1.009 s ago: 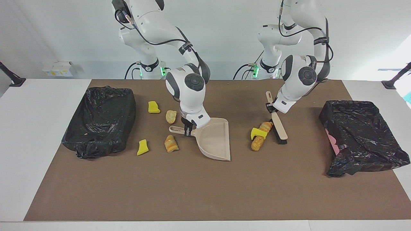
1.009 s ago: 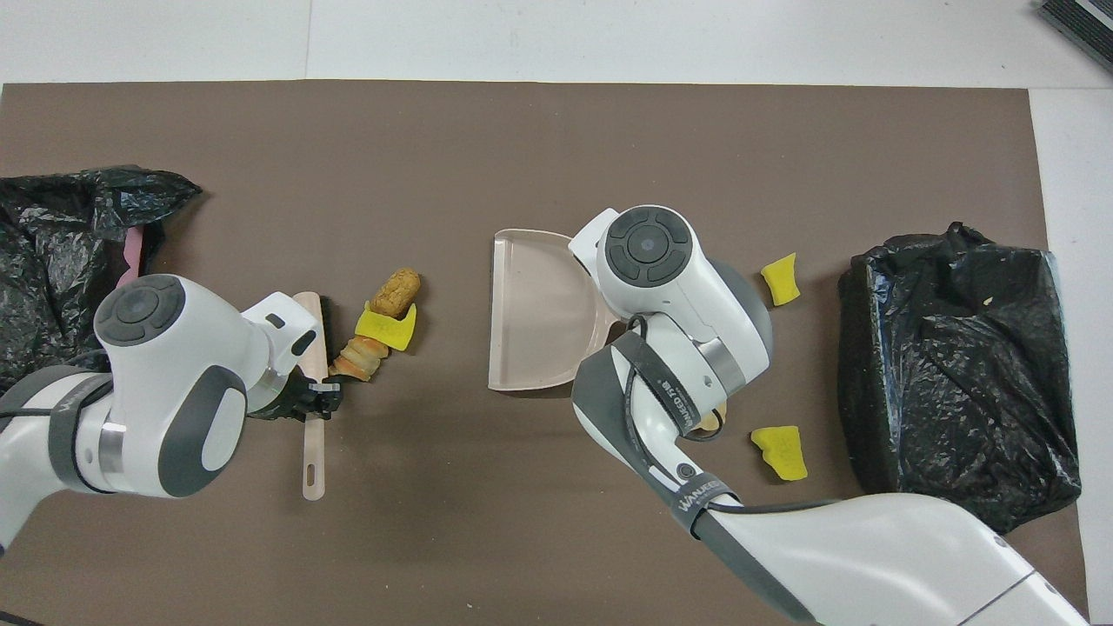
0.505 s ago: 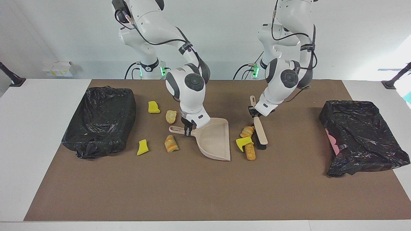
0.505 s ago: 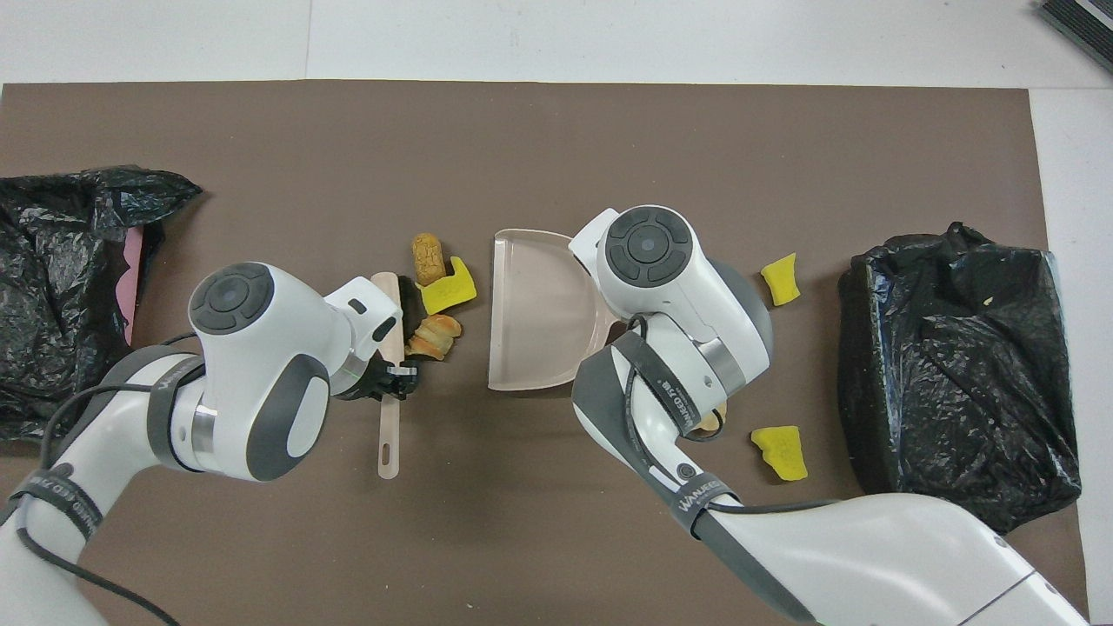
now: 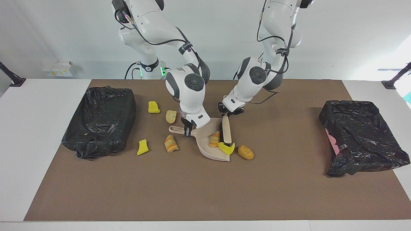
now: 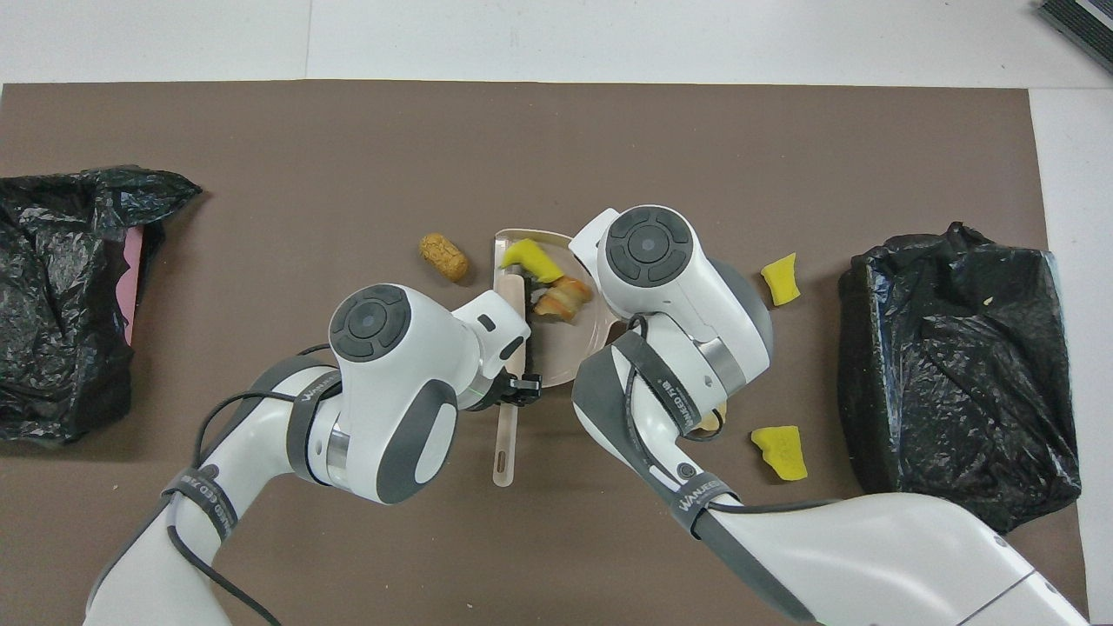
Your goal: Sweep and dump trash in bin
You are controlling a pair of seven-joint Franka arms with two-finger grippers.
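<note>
Beige brush (image 5: 226,129) clamped in left gripper (image 5: 230,112), long axis running away from robots; right gripper (image 5: 188,130) grips dustpan (image 5: 210,150) handle. Two scraps (image 5: 214,140) in pan, tan lump (image 5: 245,152) beside its lip.

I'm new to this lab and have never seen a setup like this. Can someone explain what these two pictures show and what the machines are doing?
These are two white robot arms at a table with a brown mat. One picture is taken from across the table, facing the robots; the other from high above their own end, looking down.

The right gripper is shut on the handle of a beige dustpan lying flat on the mat. The left gripper is shut on a brush, whose bristles are at the pan's mouth.

The trash is small scraps. An orange crusty lump lies in the pan, a yellow chunk sits on its lip, and a tan lump lies on the mat beside the pan. Four more scraps lie near the handle.

A black-bagged bin stands at the right arm's end, another black bag at the left arm's end.
</note>
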